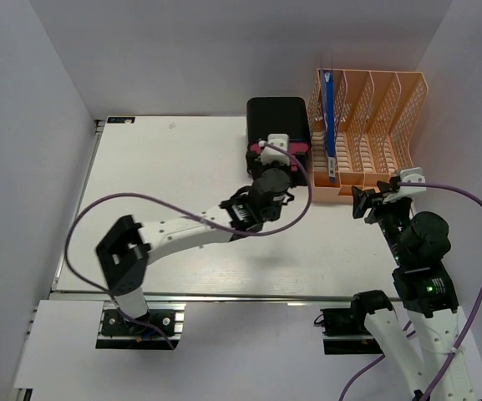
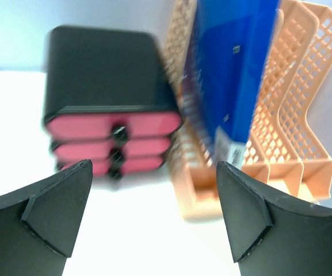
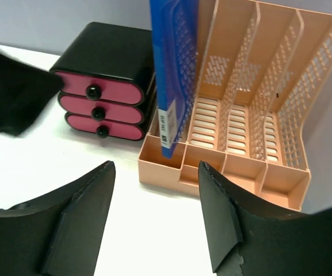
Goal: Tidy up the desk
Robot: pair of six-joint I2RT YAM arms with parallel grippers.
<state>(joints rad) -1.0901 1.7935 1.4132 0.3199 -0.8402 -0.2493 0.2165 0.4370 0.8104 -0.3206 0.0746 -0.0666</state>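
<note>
The white desk (image 1: 165, 167) holds a black drawer box with pink drawers (image 1: 276, 121) at the back and a peach lattice file rack (image 1: 374, 125) to its right. A blue folder (image 1: 330, 125) stands upright in the rack's leftmost slot. My left gripper (image 1: 281, 163) is open and empty, just in front of the drawer box (image 2: 111, 103). My right gripper (image 1: 366, 200) is open and empty, just in front of the rack's front edge (image 3: 212, 172). The blue folder shows in both wrist views (image 2: 235, 69) (image 3: 174, 69).
White walls close in the desk at the back and both sides. A metal rail (image 1: 224, 295) runs along the near edge. Purple cables (image 1: 82, 221) loop from both arms. The left arm's dark body (image 3: 10, 98) shows at the left of the right wrist view.
</note>
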